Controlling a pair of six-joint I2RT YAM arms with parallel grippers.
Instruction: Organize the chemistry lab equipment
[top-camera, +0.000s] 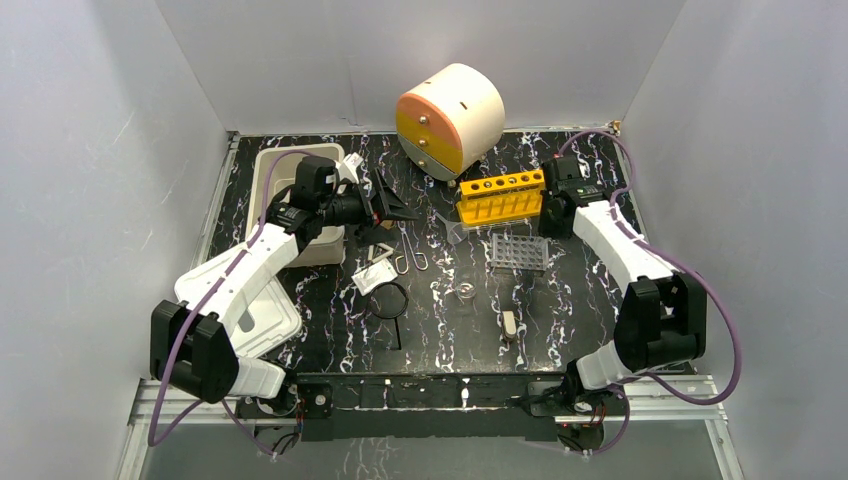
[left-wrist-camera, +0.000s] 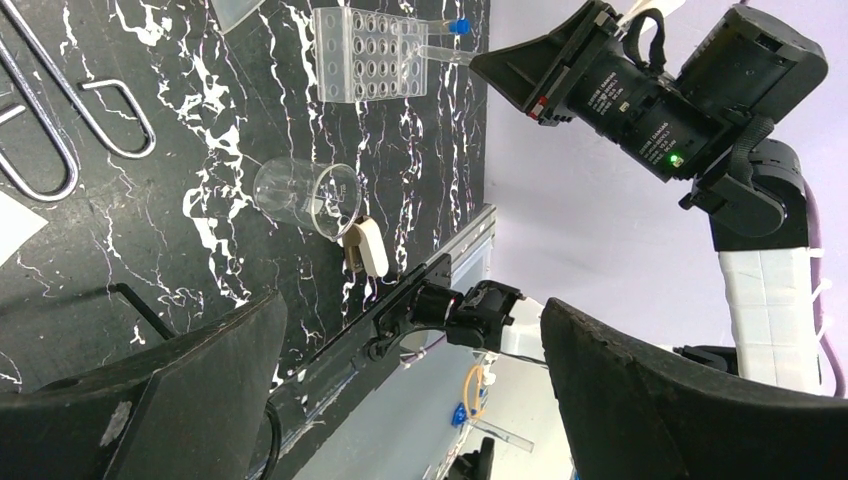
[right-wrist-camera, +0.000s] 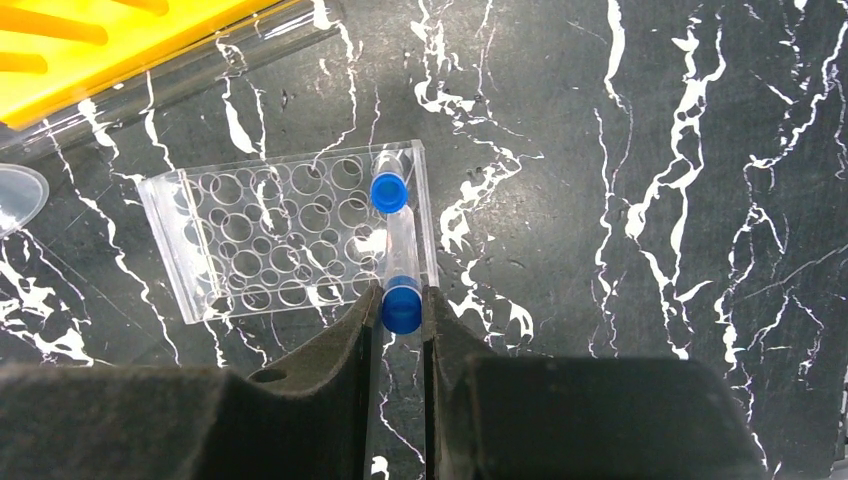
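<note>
Right gripper (right-wrist-camera: 398, 300): jaws clamped on a clear tube with a blue cap (right-wrist-camera: 402, 310), at the near edge of the clear perforated plastic rack (right-wrist-camera: 260, 245). A 2nd blue cap (right-wrist-camera: 388, 190) shows over the rack's end row.

Left gripper (left-wrist-camera: 414, 303): jaws wide apart, nothing between them, beside the white rectangular tub (top-camera: 262, 175).

Table centre: clear glass beaker (top-camera: 466, 292); brown-handled tool (top-camera: 509, 325) near it.

Left of centre: black ring with handle (top-camera: 390, 300), white square pad (top-camera: 373, 277), metal triangle (top-camera: 380, 252), thin metal tongs (top-camera: 412, 260).

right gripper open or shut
Shut on a clear tube with a blue cap: the right gripper's black fingers press both sides of the cap, over the clear plastic tube rack.
</note>
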